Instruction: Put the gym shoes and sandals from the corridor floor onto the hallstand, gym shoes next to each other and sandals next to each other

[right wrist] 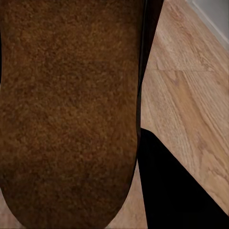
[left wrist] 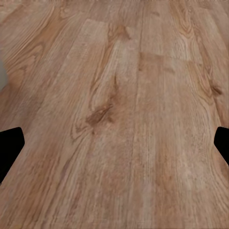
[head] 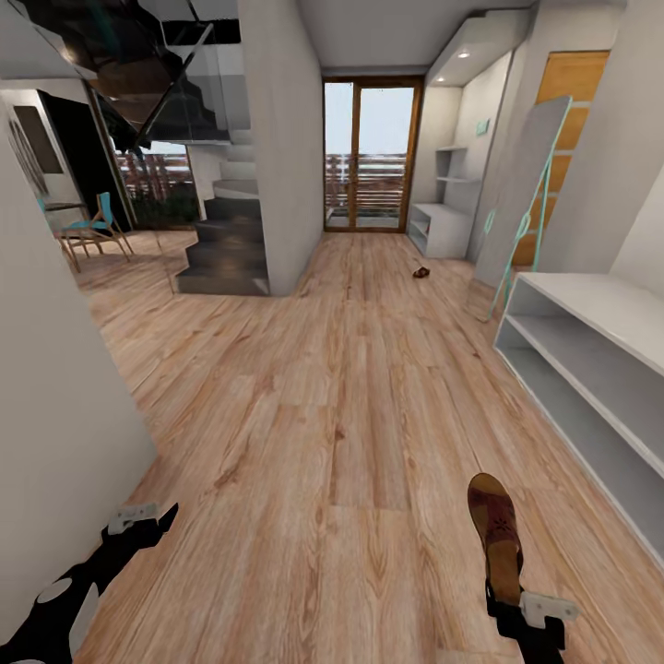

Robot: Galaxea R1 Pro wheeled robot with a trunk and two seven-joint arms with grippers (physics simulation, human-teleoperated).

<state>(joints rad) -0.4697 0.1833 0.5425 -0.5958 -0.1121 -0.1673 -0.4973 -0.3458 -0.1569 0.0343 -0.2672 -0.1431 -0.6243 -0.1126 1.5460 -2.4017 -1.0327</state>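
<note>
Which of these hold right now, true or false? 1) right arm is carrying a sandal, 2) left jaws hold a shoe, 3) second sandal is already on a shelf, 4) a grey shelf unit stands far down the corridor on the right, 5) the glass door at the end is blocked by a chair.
1) True: the right gripper is shut on a sandal.
2) False: the left gripper is open over the bare floor.
3) False: the other sandal lies on the floor far down the corridor.
4) True: the shelf unit stands there.
5) False: the chair stands off to the left, away from the glass door.
</note>
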